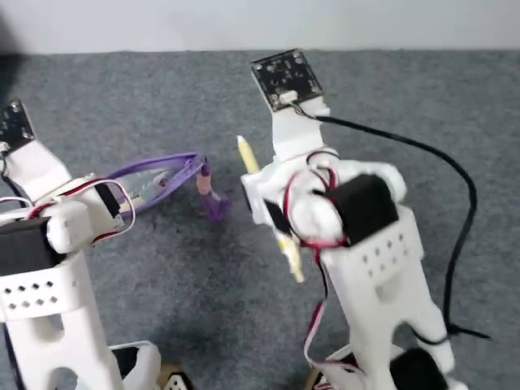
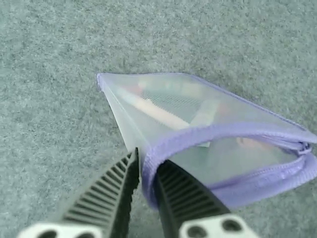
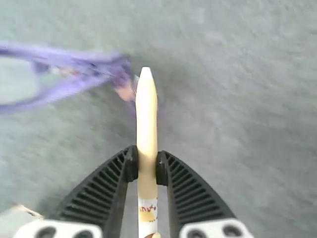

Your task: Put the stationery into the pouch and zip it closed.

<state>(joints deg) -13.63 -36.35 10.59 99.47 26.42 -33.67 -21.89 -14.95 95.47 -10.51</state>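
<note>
While the left arm leans low over the grey bench (image 1: 422, 114), its gripper (image 2: 143, 159) pinched tight on the purple rim of the pouch (image 2: 198, 114), the right arm is stretched forward beside it, its gripper (image 3: 147, 162) clamped around a cream pen (image 3: 146, 111) whose tip points near the pouch's zip end. The clear pouch is held up in the left gripper, short of the bench's far edge, mouth open, with a pale stick-shaped item (image 2: 159, 113) and other blurred pieces inside.

The high camera looks steeply down over the grey mat (image 1: 179, 276), each wrist camera looks from very near past its own jaws to this mat, and all three views share the purple pouch (image 1: 162, 179).
</note>
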